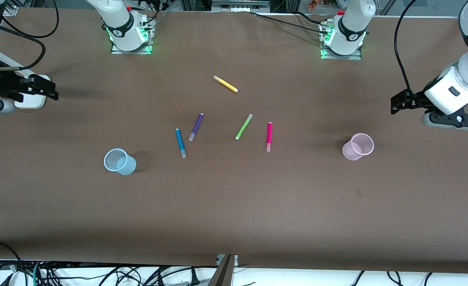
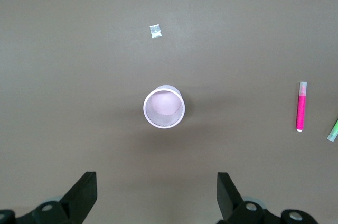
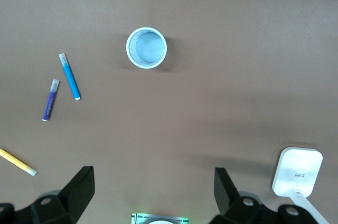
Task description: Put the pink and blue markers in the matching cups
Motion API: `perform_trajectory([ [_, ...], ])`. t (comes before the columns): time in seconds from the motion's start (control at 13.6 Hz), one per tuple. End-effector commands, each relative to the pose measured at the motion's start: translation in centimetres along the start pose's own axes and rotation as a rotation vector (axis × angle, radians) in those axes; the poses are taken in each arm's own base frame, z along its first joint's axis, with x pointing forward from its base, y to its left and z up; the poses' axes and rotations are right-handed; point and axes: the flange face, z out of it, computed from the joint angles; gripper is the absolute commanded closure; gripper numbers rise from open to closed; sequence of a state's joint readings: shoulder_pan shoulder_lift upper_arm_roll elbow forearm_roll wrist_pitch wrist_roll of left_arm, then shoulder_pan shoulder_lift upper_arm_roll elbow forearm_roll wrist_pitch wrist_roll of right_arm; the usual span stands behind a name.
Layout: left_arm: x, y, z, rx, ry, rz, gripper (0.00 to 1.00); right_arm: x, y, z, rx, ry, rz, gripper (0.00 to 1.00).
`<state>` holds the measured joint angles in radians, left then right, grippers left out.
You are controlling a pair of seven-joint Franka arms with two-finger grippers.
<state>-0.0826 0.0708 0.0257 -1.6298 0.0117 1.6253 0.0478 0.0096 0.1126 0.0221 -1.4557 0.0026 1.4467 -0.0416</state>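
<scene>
The pink marker [image 1: 269,136] and the blue marker [image 1: 180,143] lie flat in the middle of the table. The pale pink cup [image 1: 359,146] stands upright toward the left arm's end, the pale blue cup [image 1: 118,161] toward the right arm's end. My left gripper [image 1: 395,105] is open and empty, up over the table at the left arm's end. Its wrist view shows the pink cup [image 2: 164,107], the pink marker [image 2: 301,106] and the gripper [image 2: 157,192]. My right gripper [image 1: 52,91] is open and empty over the right arm's end. Its wrist view shows the blue cup [image 3: 146,48], the blue marker [image 3: 69,76] and the gripper [image 3: 153,189].
A purple pen [image 1: 196,126] lies beside the blue marker, a lime-green pen [image 1: 243,126] beside the pink marker, and a yellow pen [image 1: 225,84] farther from the front camera. A white device [image 1: 29,102] sits under my right gripper. A small scrap [image 1: 358,193] lies nearer the camera than the pink cup.
</scene>
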Motion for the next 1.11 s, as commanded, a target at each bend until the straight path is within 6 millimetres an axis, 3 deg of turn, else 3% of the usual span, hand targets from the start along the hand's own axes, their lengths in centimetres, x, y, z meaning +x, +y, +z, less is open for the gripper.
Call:
perform_trajectory([
  [0.0, -0.26, -0.16, -0.41, -0.002, 0.013, 0.004, 0.0, -0.02, 0.22, -0.36, 0.018, 0.007, 0.013, 0.0],
  [0.88, -0.24, -0.16, -0.24, -0.003, 0.008, 0.006, 0.0, 0.16, 0.09, -0.12, 0.015, 0.004, 0.009, 0.0],
  [1.03, 0.03, -0.15, 0.49, -0.003, -0.01, 0.006, 0.0, 0.14, 0.09, -0.11, 0.015, 0.003, 0.009, 0.0],
])
